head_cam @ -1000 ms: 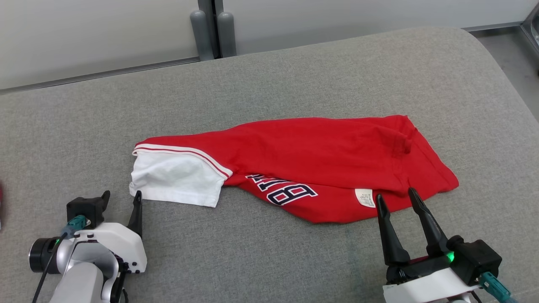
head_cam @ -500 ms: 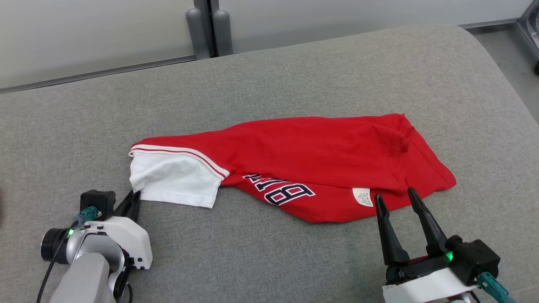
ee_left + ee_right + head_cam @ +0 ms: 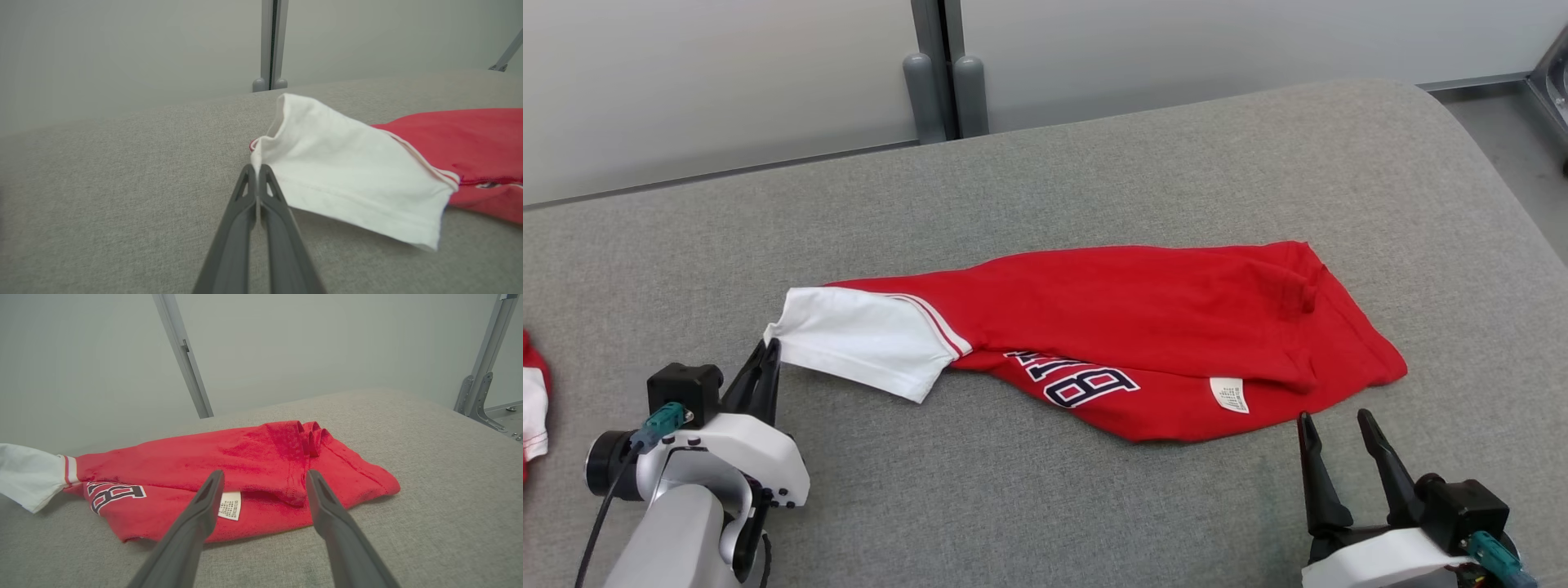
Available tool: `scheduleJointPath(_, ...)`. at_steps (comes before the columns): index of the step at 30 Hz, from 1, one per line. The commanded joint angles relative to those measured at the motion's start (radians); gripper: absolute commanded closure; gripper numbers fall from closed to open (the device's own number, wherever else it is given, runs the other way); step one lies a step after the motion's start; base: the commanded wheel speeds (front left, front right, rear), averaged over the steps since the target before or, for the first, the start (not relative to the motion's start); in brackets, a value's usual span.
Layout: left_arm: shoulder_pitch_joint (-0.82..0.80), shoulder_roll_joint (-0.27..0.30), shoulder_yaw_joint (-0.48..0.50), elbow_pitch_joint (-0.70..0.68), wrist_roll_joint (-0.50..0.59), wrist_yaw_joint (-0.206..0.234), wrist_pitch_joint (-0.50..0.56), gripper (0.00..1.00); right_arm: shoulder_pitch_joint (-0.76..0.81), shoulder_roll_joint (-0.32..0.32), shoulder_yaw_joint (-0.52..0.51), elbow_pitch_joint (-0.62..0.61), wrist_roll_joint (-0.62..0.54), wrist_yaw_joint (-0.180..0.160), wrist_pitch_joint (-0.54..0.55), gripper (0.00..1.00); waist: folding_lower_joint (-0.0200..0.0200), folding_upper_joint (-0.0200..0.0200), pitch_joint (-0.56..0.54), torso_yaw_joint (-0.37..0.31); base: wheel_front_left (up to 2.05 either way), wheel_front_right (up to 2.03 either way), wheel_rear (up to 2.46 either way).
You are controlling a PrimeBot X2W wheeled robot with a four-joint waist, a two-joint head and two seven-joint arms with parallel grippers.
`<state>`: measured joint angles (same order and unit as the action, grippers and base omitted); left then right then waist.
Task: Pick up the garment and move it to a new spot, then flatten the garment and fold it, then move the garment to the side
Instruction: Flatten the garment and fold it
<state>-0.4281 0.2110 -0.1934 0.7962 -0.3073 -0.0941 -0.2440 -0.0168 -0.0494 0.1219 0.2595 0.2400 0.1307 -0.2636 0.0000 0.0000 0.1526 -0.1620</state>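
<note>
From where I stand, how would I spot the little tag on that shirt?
On the grey cushion lies a red shirt. Along its near edge, right of the dark lettering, sits the tag: a tiny white printed square, unlike the big plain white sleeve.

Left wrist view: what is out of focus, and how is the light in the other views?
Left wrist view: jaws soft near the lens, white sleeve sharp; head view: even light, no glare; right wrist view: the same, wall post leaning.

a grey fabric surface (image 3: 1045, 188) lies beneath the left fingers (image 3: 761, 377) and right fingers (image 3: 1315, 474); a grey post (image 3: 927, 24) stands beyond their tips; a red-and-white cloth (image 3: 531, 408) lies outside the left ones.
</note>
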Motion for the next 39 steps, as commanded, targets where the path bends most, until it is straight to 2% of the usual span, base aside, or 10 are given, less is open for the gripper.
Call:
scheduleJointPath(1, 0.015, 0.014, 0.007, -0.023, -0.006, 0.005, -0.003, 1.0, -0.03, -0.006, -0.006, 0.054, 0.001, 0.0, -0.001, 0.0, 0.0, 0.0, -0.004, 0.004, 0.0, 0.0, 0.0)
scheduleJointPath(13, 0.051, 0.048, 0.032, -0.177, -0.032, 0.048, 0.037, 1.0, -0.251, -0.054, 0.034, 0.437, -0.02, 0.0, -0.001, 0.0, 0.0, 0.0, 0.008, 0.004, 0.0, 0.0, 0.0)
scheduleJointPath(22, 0.054, 0.06, 0.027, -0.247, -0.043, 0.06, 0.074, 1.0, -0.365, -0.059, 0.076, 0.539, -0.023, 0.0, -0.001, 0.0, 0.0, 0.0, 0.036, 0.018, 0.0, 0.0, 0.0)
scheduleJointPath(23, 0.054, 0.061, 0.027, -0.251, -0.044, 0.061, 0.077, 1.0, -0.37, -0.058, 0.078, 0.547, -0.024, 0.0, -0.001, 0.09, 0.0, 0.0, 0.038, 0.02, 0.0, 0.0, 0.0)
scheduleJointPath(24, 0.054, 0.061, 0.026, -0.255, -0.045, 0.061, 0.08, 1.0, -0.374, -0.057, 0.082, 0.554, -0.023, 0.0, -0.001, 0.36, 0.0, 0.0, 0.039, 0.022, 0.0, 0.0, 0.0)
scheduleJointPath(25, 0.054, 0.062, 0.025, -0.258, -0.046, 0.063, 0.083, 1.0, -0.378, -0.056, 0.086, 0.557, -0.022, 0.0, -0.001, 0.73, 0.0, 0.0, 0.04, 0.024, 0.0, 0.0, 0.0)
scheduleJointPath(26, 0.054, 0.063, 0.024, -0.261, -0.046, 0.063, 0.083, 1.0, -0.379, -0.056, 0.092, 0.561, -0.021, 0.0, -0.001, 1.0, 0.0, 0.0, 0.04, 0.025, 0.0, 0.0, 0.0)
scheduleJointPath(33, 0.047, 0.055, 0.026, -0.291, -0.063, 0.055, 0.075, 1.0, -0.348, -0.067, 0.097, 0.518, 0.006, 0.0, -0.001, 1.0, 0.0, 0.0, 0.022, 0.033, 0.0, 0.0, 0.0)
scheduleJointPath(36, 0.025, 0.045, 0.038, -0.332, -0.1, 0.032, 0.07, 1.0, -0.326, -0.07, 0.09, 0.422, 0.065, 0.0, -0.001, 1.0, 0.0, 0.0, 0.004, 0.032, 0.0, 0.0, 0.0)
scheduleJointPath(39, -0.035, 0.045, 0.049, -0.417, -0.146, 0.012, 0.092, 1.0, -0.34, -0.123, 0.1, 0.284, 0.149, 0.0, 0.005, 1.0, 0.0, 0.0, -0.016, 0.027, 0.0, 0.0, 0.0)
